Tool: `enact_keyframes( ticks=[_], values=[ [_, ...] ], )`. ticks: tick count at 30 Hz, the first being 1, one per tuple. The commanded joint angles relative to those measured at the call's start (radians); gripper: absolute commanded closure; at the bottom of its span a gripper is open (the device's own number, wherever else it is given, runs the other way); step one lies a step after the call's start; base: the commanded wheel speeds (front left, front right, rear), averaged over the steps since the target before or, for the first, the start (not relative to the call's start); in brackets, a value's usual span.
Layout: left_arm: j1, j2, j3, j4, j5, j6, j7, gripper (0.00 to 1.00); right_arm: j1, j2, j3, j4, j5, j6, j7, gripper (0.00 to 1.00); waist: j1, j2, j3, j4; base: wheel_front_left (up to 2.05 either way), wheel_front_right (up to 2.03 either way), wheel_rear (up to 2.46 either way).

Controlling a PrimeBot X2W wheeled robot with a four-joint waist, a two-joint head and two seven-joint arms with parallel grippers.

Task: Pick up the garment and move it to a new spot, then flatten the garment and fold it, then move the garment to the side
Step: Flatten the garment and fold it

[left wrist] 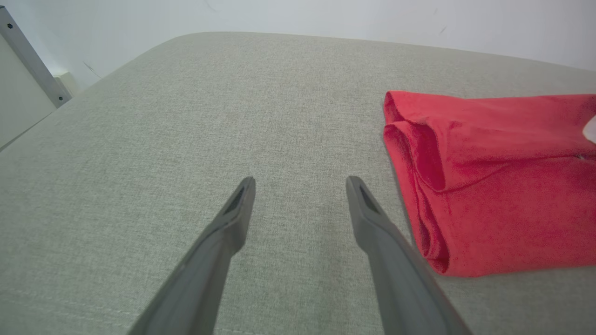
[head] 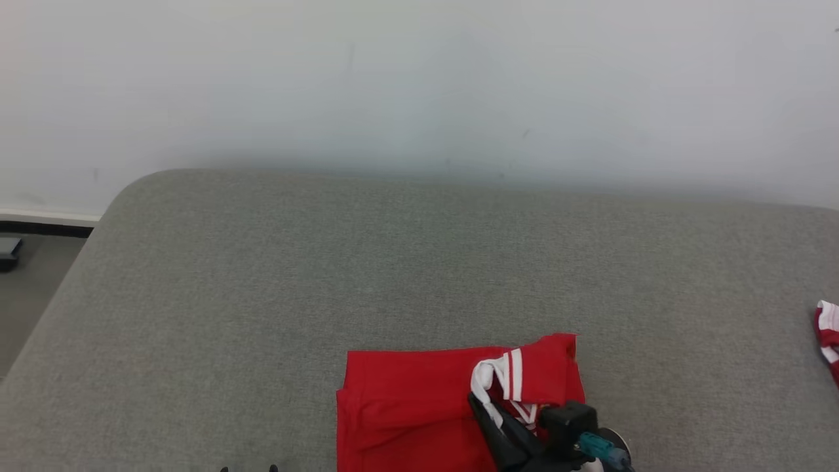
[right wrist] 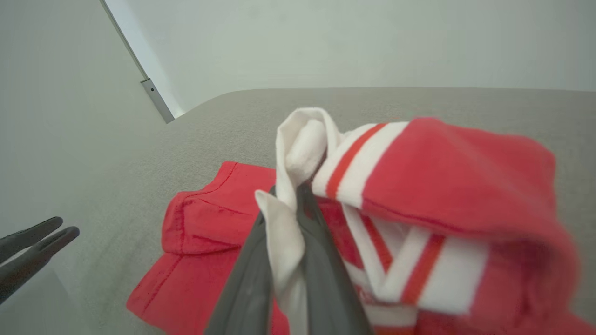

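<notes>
My right pincer [right wrist: 288, 193] is clamped on the white trim [right wrist: 298, 149] of the red garment [head: 406, 406], with only a thin fold of cloth between the two fingers. This is my first worry. I judge that the trim can slip out if I pull fast, because so little cloth is in the grip.

My second worry is the fold. The garment lies in layers on the grey cushion [head: 262, 295], and the striped part is lifted above them. If I drag toward 3 o'clock, the lower layers may follow and open, and the fold would be lost. If I let go too high, the lifted part may fall crooked.

In the head view the garment is at 6 o'clock on the cushion, close to me. From my right pincer its flat red body spreads toward 9 o'clock, and the raised striped part stands at 1 o'clock.

My left pincer [left wrist: 300, 184] has its fingers wide apart and holds nothing. In the left wrist view the folded edge of the garment lies at 3 o'clock, just beside the nearer finger, but I cannot tell if they touch.

Another red and white cloth [head: 827, 334] lies far at 3 o'clock, well apart from my work.
</notes>
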State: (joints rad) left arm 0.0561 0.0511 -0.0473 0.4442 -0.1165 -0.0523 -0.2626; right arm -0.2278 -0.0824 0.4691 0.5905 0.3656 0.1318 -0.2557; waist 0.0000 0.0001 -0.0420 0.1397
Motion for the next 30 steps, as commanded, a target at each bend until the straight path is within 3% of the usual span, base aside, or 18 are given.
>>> enact_keyframes(
  ticks=[1,7,13,14,15,16,21,30],
  values=[
    [0.0,-0.001,-0.001,0.005,0.006,0.0,-0.003,0.0,-0.026,0.007,0.044,0.02,0.019,-0.003,0.006,1.0,0.0,-0.0001,-0.002,0.052,0.0,0.0,0.0],
    [0.001,-0.001,-0.004,0.011,0.021,-0.01,-0.003,0.0,-0.095,0.019,0.168,0.097,0.06,-0.003,0.013,1.0,0.0,-0.0001,-0.004,0.123,0.0,0.0,0.0],
    [-0.004,-0.001,-0.012,0.016,0.031,-0.018,-0.003,0.0,-0.149,0.03,0.194,0.172,0.089,-0.003,0.006,1.0,0.0,-0.0001,-0.006,0.169,0.0,0.0,0.0],
    [-0.004,-0.001,-0.013,0.016,0.031,-0.02,-0.003,0.0,-0.161,0.031,0.19,0.186,0.094,-0.003,0.002,0.92,0.0,-0.0001,-0.006,0.174,0.0,0.0,0.0],
    [-0.004,-0.001,-0.014,0.016,0.031,-0.021,-0.003,0.0,-0.169,0.031,0.186,0.194,0.098,-0.003,-0.002,0.55,0.0,-0.0001,-0.006,0.179,0.0,0.0,0.0],
    [-0.001,-0.001,-0.013,0.015,0.031,-0.022,-0.003,0.0,-0.176,0.033,0.182,0.199,0.103,-0.003,-0.004,0.0,0.0,-0.0001,-0.006,0.18,0.0,0.0,0.0],
    [0.01,-0.001,-0.001,0.01,0.026,-0.016,-0.003,0.0,-0.188,0.031,0.177,0.173,0.125,-0.003,-0.009,0.0,0.0,-0.0001,-0.006,0.168,0.0,0.0,0.0],
    [-0.003,-0.001,-0.009,0.0,0.007,-0.006,-0.003,0.0,-0.134,0.032,0.024,0.091,0.037,-0.003,-0.01,0.0,0.0,-0.0001,0.002,0.102,0.0,0.0,0.0]
  ],
)
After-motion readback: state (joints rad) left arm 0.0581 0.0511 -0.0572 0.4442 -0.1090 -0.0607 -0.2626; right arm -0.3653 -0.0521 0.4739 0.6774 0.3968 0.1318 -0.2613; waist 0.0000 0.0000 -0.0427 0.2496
